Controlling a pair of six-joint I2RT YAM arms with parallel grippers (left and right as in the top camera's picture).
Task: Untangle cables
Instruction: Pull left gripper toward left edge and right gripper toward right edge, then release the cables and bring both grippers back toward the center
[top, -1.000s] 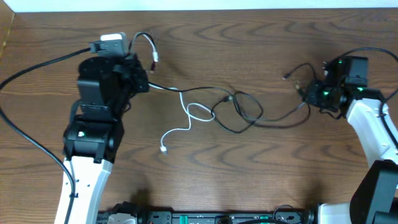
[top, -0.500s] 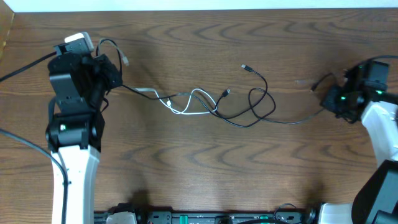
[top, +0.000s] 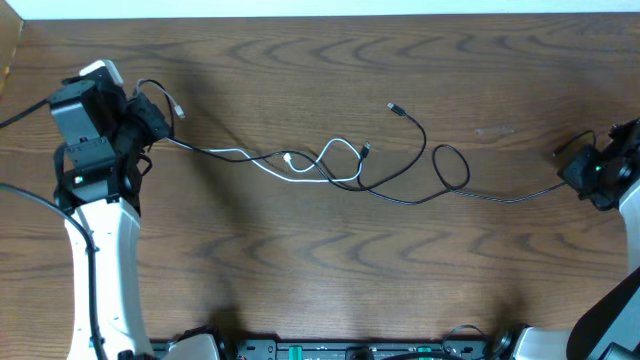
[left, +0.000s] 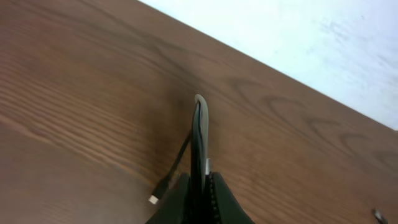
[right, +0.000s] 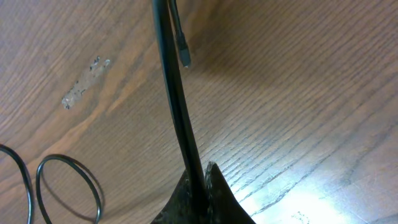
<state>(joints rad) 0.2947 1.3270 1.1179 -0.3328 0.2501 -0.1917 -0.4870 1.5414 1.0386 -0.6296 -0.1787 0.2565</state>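
Left hand (left: 200, 186) and right hand (right: 199, 182) each pinch cables (top: 362, 181); only overhead shows them tangled.

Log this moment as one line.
left jaws: shut on cables | right jaws: shut on cables | cables: stretched across table, tangled mid-span

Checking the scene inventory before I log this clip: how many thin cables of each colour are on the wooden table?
thin black cables with small plugs: 2
thin whitish cable: 1
total: 3
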